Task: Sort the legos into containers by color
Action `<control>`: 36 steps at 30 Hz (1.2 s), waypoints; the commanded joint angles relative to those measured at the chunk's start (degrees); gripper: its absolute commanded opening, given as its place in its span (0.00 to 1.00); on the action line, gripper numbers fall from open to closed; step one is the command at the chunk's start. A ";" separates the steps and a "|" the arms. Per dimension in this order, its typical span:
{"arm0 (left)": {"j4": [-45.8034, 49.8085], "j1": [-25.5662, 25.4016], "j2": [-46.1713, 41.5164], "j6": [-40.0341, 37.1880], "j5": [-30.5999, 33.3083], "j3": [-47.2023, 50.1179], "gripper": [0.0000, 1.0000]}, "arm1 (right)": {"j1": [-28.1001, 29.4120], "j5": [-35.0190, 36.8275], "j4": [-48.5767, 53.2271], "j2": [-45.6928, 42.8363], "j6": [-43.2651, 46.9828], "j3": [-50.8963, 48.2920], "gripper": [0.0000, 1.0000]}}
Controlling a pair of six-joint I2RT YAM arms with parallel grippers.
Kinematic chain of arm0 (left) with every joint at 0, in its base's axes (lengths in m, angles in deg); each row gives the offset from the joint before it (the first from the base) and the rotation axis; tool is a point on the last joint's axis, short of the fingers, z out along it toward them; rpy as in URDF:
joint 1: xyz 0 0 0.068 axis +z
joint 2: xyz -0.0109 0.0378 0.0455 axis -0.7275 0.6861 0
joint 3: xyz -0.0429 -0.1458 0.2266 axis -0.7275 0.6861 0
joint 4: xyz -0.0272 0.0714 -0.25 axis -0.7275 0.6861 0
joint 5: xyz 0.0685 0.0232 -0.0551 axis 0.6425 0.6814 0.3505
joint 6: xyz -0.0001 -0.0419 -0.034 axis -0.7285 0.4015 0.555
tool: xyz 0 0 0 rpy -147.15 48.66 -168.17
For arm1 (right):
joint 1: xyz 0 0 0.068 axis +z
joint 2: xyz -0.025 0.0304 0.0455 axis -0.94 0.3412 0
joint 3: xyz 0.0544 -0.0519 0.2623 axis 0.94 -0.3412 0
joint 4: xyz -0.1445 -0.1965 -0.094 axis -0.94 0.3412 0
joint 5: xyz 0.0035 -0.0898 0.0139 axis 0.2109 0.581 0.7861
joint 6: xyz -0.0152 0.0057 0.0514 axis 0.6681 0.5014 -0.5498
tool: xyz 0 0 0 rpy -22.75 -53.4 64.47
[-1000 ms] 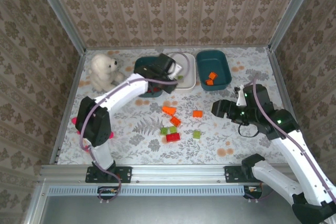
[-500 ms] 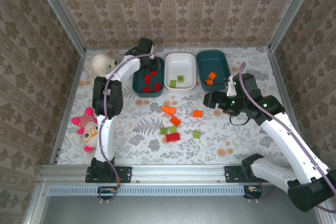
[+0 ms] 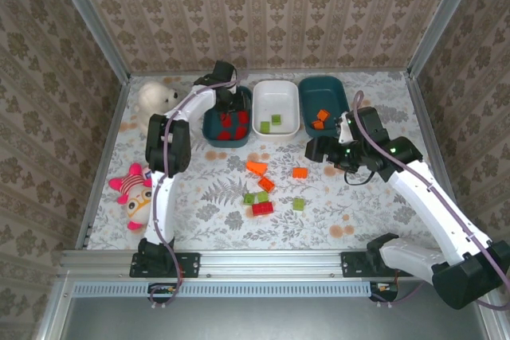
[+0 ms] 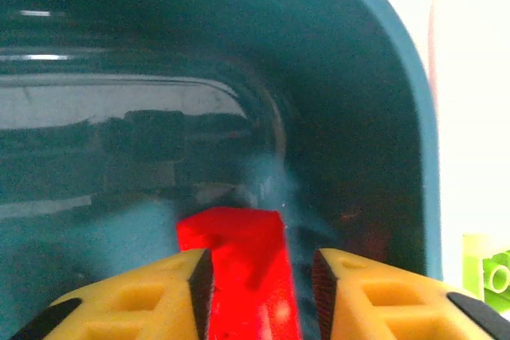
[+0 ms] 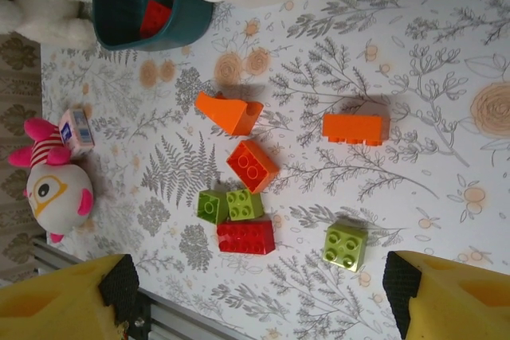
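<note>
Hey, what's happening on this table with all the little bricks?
Two robot arms are sorting toy bricks by color into three tubs. The left end effector is down in the left teal tub with a red brick between its fingers. The right end effector hovers open near the loose bricks. Green ones lie in the white tub.

Floral table, three tubs at back, loose legos mid-table, two plush toys

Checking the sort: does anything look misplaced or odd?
Nothing is mis-sorted: red bricks sit in the left teal tub, green bricks in the white tub, orange bricks in the right teal tub. Only the white bear and pink plush, at the left, look foreign.
</note>
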 commanded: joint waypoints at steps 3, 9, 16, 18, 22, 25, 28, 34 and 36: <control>1.97 0.03 -3.97 1.69 -0.24 1.12 0.54 | 1.75 4.41 2.96 2.27 4.58 4.89 0.82; 1.09 0.14 -14.61 3.19 3.51 5.47 0.60 | 8.71 10.67 5.09 7.41 8.14 9.33 0.79; -3.31 -0.18 -35.50 4.91 6.68 22.92 0.67 | 18.18 14.32 3.65 19.74 10.91 12.17 0.79; -5.23 -0.27 -43.08 6.46 6.28 31.40 0.68 | 20.58 14.60 2.70 24.86 13.45 14.70 0.81; -5.43 -0.80 -58.48 9.72 6.39 47.18 0.70 | 22.46 17.34 3.62 35.76 18.72 22.38 0.81; -4.69 -1.69 -70.42 12.94 7.58 59.25 0.73 | 22.65 18.30 4.26 43.30 22.02 28.98 0.81; -1.13 -2.25 -82.78 16.56 9.95 68.50 0.76 | 23.49 19.64 6.25 51.05 25.14 35.92 0.78; 7.73 -1.99 -101.03 21.79 14.66 75.94 0.77 | 25.62 22.08 9.41 61.51 27.87 45.51 0.70; 9.68 -1.86 -103.77 22.59 15.21 76.23 0.77 | 25.96 22.53 10.08 64.11 28.08 47.38 0.66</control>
